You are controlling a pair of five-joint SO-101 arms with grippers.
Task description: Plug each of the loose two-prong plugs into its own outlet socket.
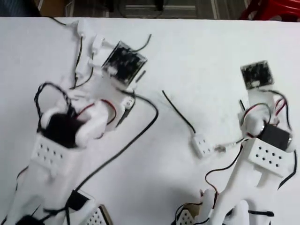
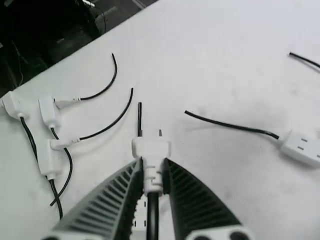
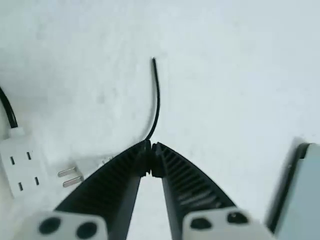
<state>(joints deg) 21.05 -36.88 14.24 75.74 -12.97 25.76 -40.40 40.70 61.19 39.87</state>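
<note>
Outlet socket (image 1: 201, 144), white with a black lead, lies on the white counter (image 1: 206, 56) between the two arms. The left end effector (image 2: 151, 167) is clamped on a white two-prong plug (image 2: 151, 148). This plug is well apart from the outlet socket, with both prongs pointing away from the wrist and its black cable running back between the fingers. The right end effector (image 3: 150, 148) sits just beside the outlet socket, its fingertips pressed together on the short cord (image 3: 158, 100) of a second plug (image 3: 82, 169). That plug lies flat on the counter, its prongs aimed at the outlet socket's slots and near them but not inserted. Farther from the outlet socket than the clamped plug, three more white socket blocks (image 2: 48, 111) lie close together. Each of them has a plug with a short black cord attached.
</note>
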